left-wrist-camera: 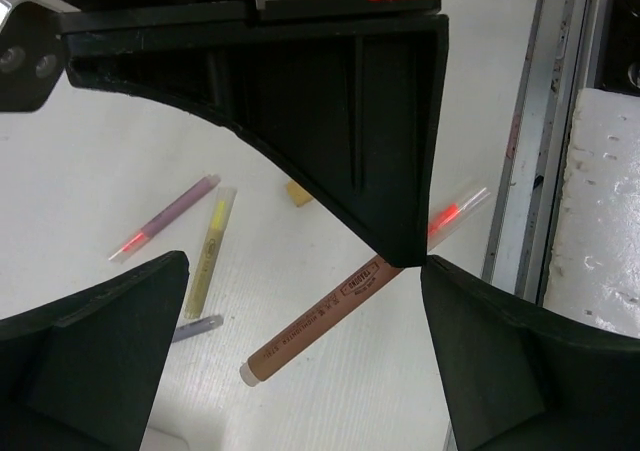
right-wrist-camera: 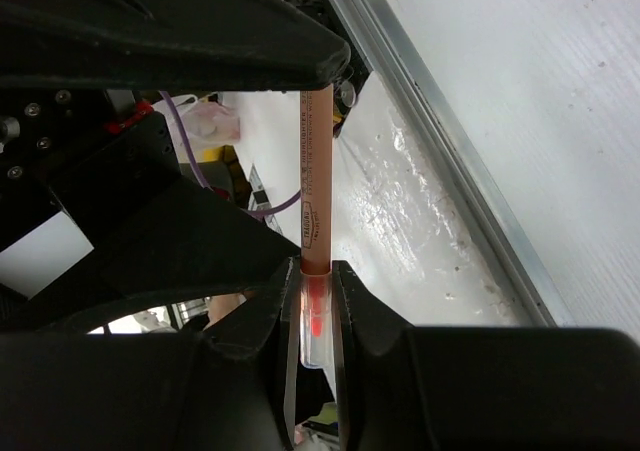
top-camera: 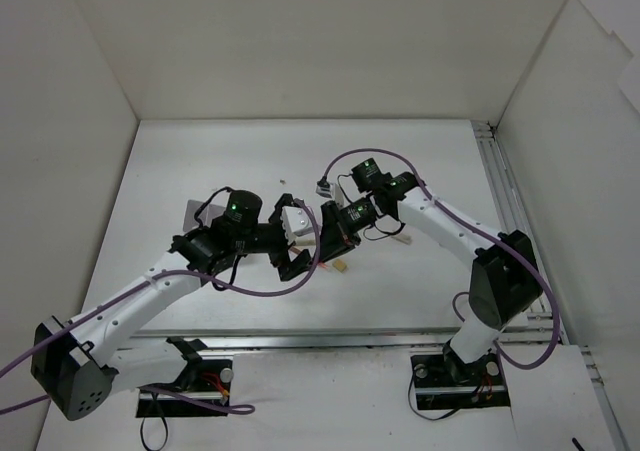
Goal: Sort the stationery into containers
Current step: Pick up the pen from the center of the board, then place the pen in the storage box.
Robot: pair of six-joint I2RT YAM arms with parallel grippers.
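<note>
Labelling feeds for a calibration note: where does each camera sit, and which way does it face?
Top camera: above and behind the arm bases, facing down onto the table; left arm and right arm both show.
Left wrist camera: on the left arm, facing down through the open left gripper at loose pens and a brown pen.
Right wrist camera: on the right arm, facing along the right gripper, shut on the brown pen.
Shared: both wrist views show the brown pen.

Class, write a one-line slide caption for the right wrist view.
Right pincer shut on the capped end of a brown pen.
</note>
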